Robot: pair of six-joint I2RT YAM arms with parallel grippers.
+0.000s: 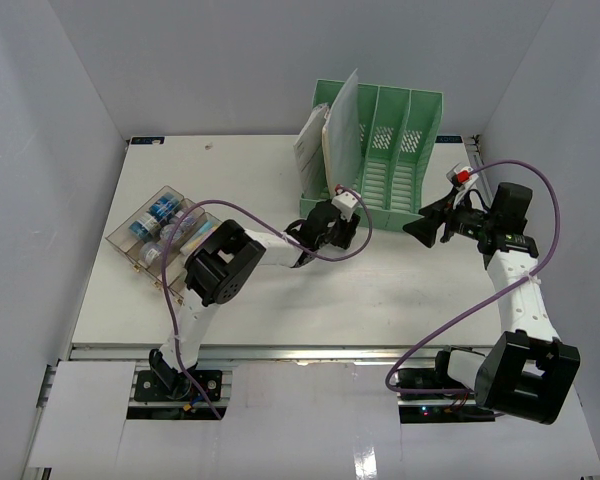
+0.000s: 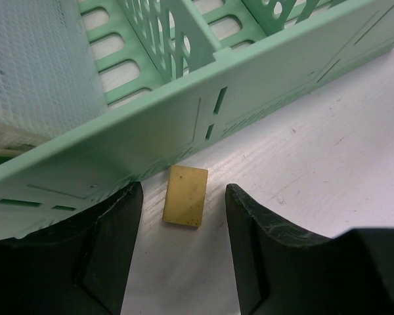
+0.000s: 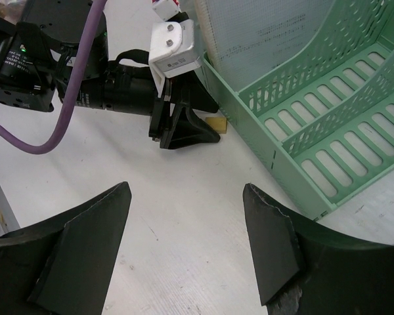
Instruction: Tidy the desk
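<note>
The white desk (image 1: pixel 380 290) carries a small flat yellow block (image 2: pixel 185 195), which lies against the front wall of the green file rack (image 2: pixel 184 118). My left gripper (image 2: pixel 182 189) is low over the desk and open. One finger stands on each side of the block, with a gap left on both sides. The right wrist view shows the same block (image 3: pixel 217 125) just past the left gripper (image 3: pixel 197 128). My right gripper (image 3: pixel 186 187) hovers open and empty over bare desk, to the right of the rack's front (image 1: pixel 380 150).
Papers (image 1: pixel 330 135) stand in the rack's left slots. A clear compartment tray (image 1: pixel 165 235) holding small blue-and-white items sits at the desk's left side. A metal rail (image 1: pixel 310 352) runs along the near edge. Purple cables loop over both arms.
</note>
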